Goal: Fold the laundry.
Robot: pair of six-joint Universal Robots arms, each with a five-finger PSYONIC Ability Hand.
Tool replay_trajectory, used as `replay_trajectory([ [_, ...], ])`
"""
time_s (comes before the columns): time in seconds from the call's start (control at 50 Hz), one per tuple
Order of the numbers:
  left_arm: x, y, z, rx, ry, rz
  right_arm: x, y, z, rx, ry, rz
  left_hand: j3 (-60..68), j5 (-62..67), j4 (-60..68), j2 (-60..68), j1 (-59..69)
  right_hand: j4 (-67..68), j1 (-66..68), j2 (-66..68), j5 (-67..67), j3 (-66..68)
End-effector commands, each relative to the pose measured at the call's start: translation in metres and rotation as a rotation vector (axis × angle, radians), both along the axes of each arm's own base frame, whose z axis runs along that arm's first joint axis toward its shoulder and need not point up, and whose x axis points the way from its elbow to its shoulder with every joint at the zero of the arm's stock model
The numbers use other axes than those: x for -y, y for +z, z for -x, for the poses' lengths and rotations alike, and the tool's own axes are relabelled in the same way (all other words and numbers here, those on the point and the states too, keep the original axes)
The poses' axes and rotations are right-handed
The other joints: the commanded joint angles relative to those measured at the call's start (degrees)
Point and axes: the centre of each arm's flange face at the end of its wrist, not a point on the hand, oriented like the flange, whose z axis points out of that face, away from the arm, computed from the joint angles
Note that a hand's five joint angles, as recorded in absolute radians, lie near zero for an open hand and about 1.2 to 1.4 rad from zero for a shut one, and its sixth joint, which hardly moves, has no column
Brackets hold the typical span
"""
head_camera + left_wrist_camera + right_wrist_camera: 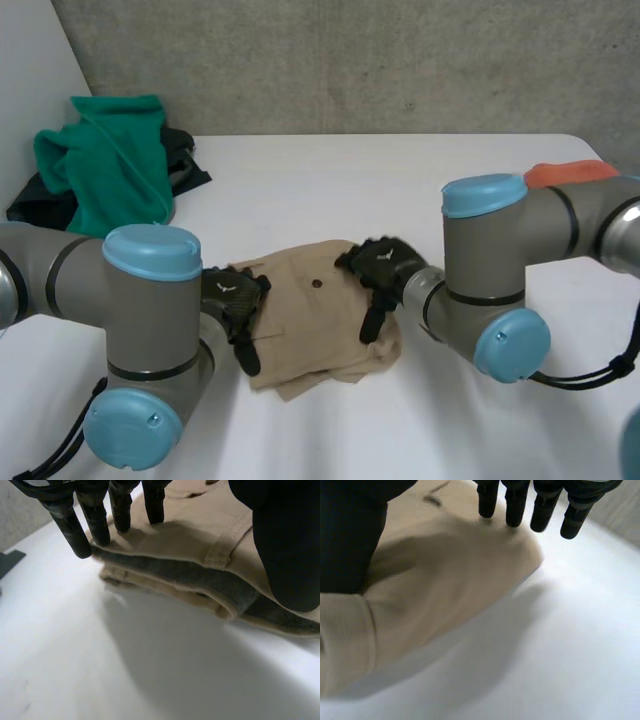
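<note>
Nearest the camera, the left arm (150, 340) and right arm (490, 270) reach in to the beige garment (320, 335), which lies folded in the middle of the table (400, 190). The left robot hand (232, 300) and right robot hand (382, 268) lie on its opposite sides, fingers straight and gripping nothing, probably to flatten the fold. The left wrist view shows its stacked layers at the edge; the head view adds a green pile (115, 160) behind.

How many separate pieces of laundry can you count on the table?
4: a tan garment, folded, in the middle; a green cloth at the far left; a dark cloth beneath it; an orange cloth behind the right arm. The pile may hide more.
</note>
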Motion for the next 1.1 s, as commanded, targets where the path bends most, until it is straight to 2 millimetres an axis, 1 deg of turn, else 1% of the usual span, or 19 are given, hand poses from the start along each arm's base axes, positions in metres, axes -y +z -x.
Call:
replay_trajectory([
  [0.02, -0.003, 0.062, 0.010, -0.119, -0.034, 0.155, -0.008, 0.058, 0.007, 0.138, -0.008, 0.200, -1.07, -1.71, -0.77, 0.33, 0.84, -0.82, -0.71, -0.08, -1.17, -0.44],
  [0.08, -0.002, 0.083, 0.009, -0.156, -0.035, 0.210, -0.013, 0.068, 0.012, 0.162, -0.012, 0.246, -1.24, -1.88, -0.94, 0.16, 0.67, -1.49, -1.39, -0.76, -1.85, -1.11],
  [0.1, -0.004, 0.096, 0.009, -0.173, -0.038, 0.241, -0.020, 0.077, 0.014, 0.185, -0.008, 0.278, -1.24, -1.88, -0.94, 0.16, 0.67, -2.25, -2.15, -1.52, -2.61, -1.87],
  [0.14, -0.004, 0.105, 0.008, -0.187, -0.048, 0.264, -0.027, 0.091, 0.018, 0.210, -0.004, 0.313, -1.24, -1.88, -0.94, 0.16, 0.67, -2.25, -2.15, -1.52, -2.61, -1.87],
  [0.18, -0.007, 0.115, 0.009, -0.203, -0.074, 0.288, -0.038, 0.099, 0.025, 0.215, 0.005, 0.345, -1.24, -1.88, -0.94, 0.16, 0.67, -2.25, -2.15, -1.52, -2.61, -1.87],
  [0.2, -0.008, 0.117, 0.010, -0.208, -0.089, 0.291, -0.041, 0.098, 0.027, 0.214, 0.007, 0.346, -1.24, -1.88, -0.94, 0.16, 0.67, -2.25, -2.15, -1.52, -2.61, -1.87],
  [0.24, -0.011, 0.121, 0.011, -0.218, -0.123, 0.297, -0.047, 0.089, 0.030, 0.194, 0.018, 0.329, -1.41, -2.04, -1.10, -0.01, 0.50, -2.25, -2.15, -1.52, -2.61, -1.87],
  [0.26, -0.014, 0.125, 0.013, -0.231, -0.163, 0.301, -0.055, 0.078, 0.031, 0.162, 0.040, 0.311, -1.25, -1.88, -0.94, 0.16, 0.67, -2.25, -2.15, -1.52, -2.61, -1.87],
  [0.32, -0.018, 0.129, 0.016, -0.253, -0.221, 0.299, -0.069, 0.058, 0.037, 0.103, 0.081, 0.276, -1.24, -1.88, -0.94, 0.16, 0.67, -2.00, -1.90, -1.27, -2.36, -1.62],
  [0.34, -0.022, 0.129, 0.020, -0.266, -0.265, 0.290, -0.079, 0.045, 0.039, 0.079, 0.120, 0.260, -1.24, -1.88, -0.94, 0.16, 0.67, -1.84, -1.73, -1.10, -2.19, -1.46],
  [0.42, -0.028, 0.127, 0.025, -0.290, -0.352, 0.260, -0.104, 0.019, 0.035, 0.085, 0.214, 0.292, -1.24, -1.88, -0.94, 0.16, 0.67, -1.00, -0.89, -0.27, -1.35, -0.62],
  [0.48, -0.030, 0.126, 0.027, -0.296, -0.387, 0.248, -0.111, 0.008, 0.033, 0.107, 0.238, 0.332, -1.08, -1.71, -0.77, 0.32, 0.84, -0.49, -0.38, 0.24, -0.84, -0.11],
  [0.58, -0.029, 0.124, 0.027, -0.302, -0.402, 0.240, -0.107, -0.027, 0.026, 0.077, 0.260, 0.366, -0.91, -1.54, -0.60, 0.49, 1.01, 1.85, 1.96, 2.59, 1.50, 2.23],
  [0.64, -0.027, 0.123, 0.027, -0.303, -0.400, 0.237, -0.103, -0.038, 0.023, 0.033, 0.280, 0.396, -0.91, -1.54, -0.60, 0.49, 1.01, 3.70, 3.81, 4.44, 3.35, 4.08],
  [0.8, -0.025, 0.123, 0.025, -0.304, -0.388, 0.237, -0.086, -0.049, 0.009, -0.013, 0.311, 0.475, -0.91, -1.54, -0.60, 0.49, 1.01, 15.30, 15.41, 16.04, 14.95, 15.68],
  [0.84, -0.023, 0.123, 0.024, -0.303, -0.384, 0.238, -0.082, -0.051, 0.007, -0.016, 0.311, 0.480, -0.91, -1.54, -0.60, 0.49, 1.01, 15.99, 16.10, 16.72, 15.64, 16.37],
  [0.88, -0.023, 0.122, 0.024, -0.302, -0.382, 0.235, -0.080, -0.055, 0.005, -0.017, 0.313, 0.477, -0.91, -1.54, -0.60, 0.49, 1.01, 21.86, 21.96, 22.59, 21.50, 22.24],
  [0.94, -0.023, 0.121, 0.023, -0.300, -0.380, 0.233, -0.075, -0.052, 0.001, 0.000, 0.308, 0.493, -0.91, -1.54, -0.60, 0.49, 1.01, 29.60, 29.71, 30.33, 29.25, 29.98],
  [1.1, -0.024, 0.120, 0.022, -0.299, -0.378, 0.230, -0.067, -0.046, -0.007, 0.022, 0.303, 0.519, -0.91, -1.54, -0.60, 0.49, 1.01, 27.94, 28.05, 28.68, 27.59, 28.32],
])
